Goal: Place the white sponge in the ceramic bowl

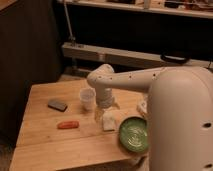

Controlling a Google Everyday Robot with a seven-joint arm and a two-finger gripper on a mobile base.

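So this looks like the pick-up step: the claw (107, 109) hangs right over the small off-white rectangular sponge (108, 122). The sponge sits on the light wooden counter (47, 146), just beside the shallow green glazed ceramic bowl (134, 134). Honestly I can't tell if the claw is open or already clamped on it. The bowl looks empty, so nothing's placed yet. Next I'd guess it needs a solid grip, a lift, then a short hop over the rim. The small translucent white cup (87, 98) is near the claw, so that's the bump risk. The dark grey block (57, 105) and a flat orange-red piece (67, 124) lie on the side away from the bowl, out of the way.
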